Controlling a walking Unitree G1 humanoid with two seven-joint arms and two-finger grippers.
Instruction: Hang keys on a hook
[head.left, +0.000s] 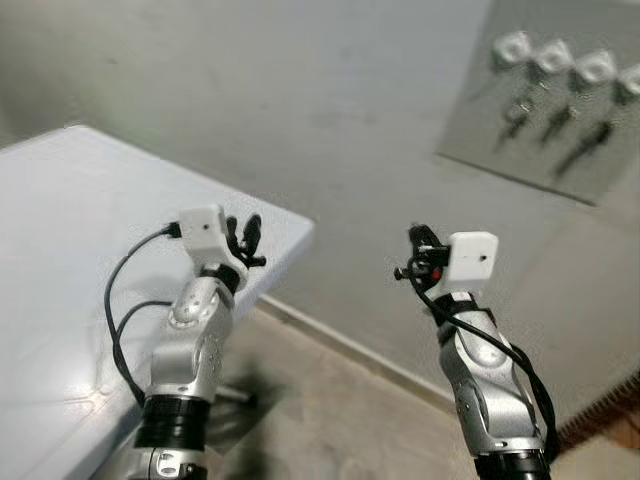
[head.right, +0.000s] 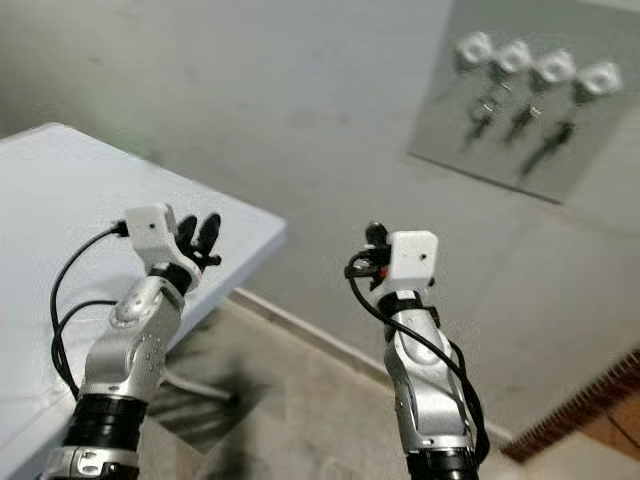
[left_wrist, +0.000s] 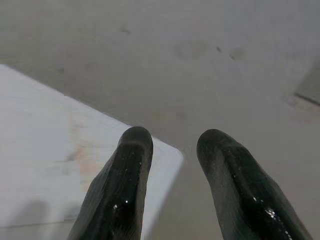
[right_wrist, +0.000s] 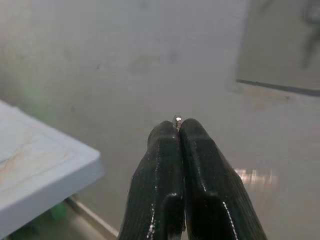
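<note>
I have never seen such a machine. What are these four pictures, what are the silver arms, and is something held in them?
This is a humanoid robot seen from its own cameras. Two pictures come from the two eyes in its head; the other two look along each wrist. The silver arms end in black two-fingered hands. The left hand is open, above the corner of a white table. The right hand is pressed shut, and a small metal tip sticks out between its fingers, probably part of the keys, though too little shows to be sure. On the wall, upper right, a grey board carries four white hooks, three with keys hanging.
</note>
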